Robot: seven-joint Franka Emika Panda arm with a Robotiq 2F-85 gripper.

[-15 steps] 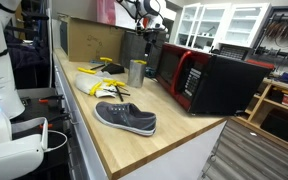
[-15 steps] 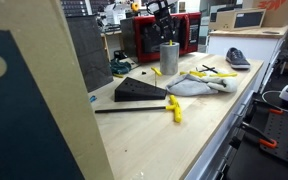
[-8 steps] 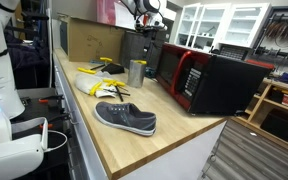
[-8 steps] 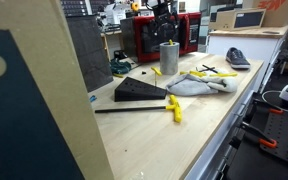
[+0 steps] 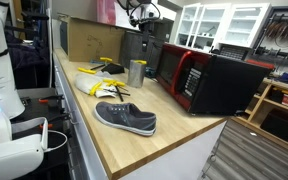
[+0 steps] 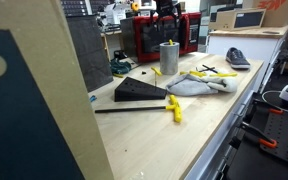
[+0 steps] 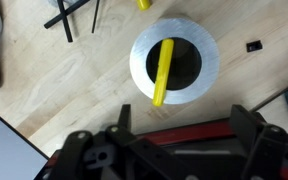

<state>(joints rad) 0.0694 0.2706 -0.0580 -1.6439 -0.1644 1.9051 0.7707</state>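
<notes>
Gripper (image 7: 184, 122) is spread wide with nothing between the fingers. In the wrist view both dark fingers show in the lower part; the tips are plain to see, wide apart. In both exterior views the gripper (image 5: 141, 12) (image 6: 167, 8) sits at the top edge, partly cut off, and too small to read the jaws there.

Metal cup (image 7: 206, 75) is right below me, upright on the tabletop (image 7: 64, 100), and I'm not touching it. Yellow T-handle hex key (image 7: 162, 72) is inside it, leaning across the opening with one end over the rim. Its lower end is lost in the dark of the cup. In the exterior views the cup (image 5: 136, 72) (image 6: 169, 55) stands just in front of the red microwave (image 5: 209, 80), and the hex key's yellow handle can be seen sticking out.

Around it:
- white cloth (image 6: 194, 85) beside the cup, with yellow-handled tools on it that are too blurred to name
- grey shoe (image 5: 126, 118) well apart, near the tabletop's edge
- black rods (image 7: 74, 15) cut off at the top of the wrist view
- small black piece (image 7: 254, 45) I can't identify
</notes>
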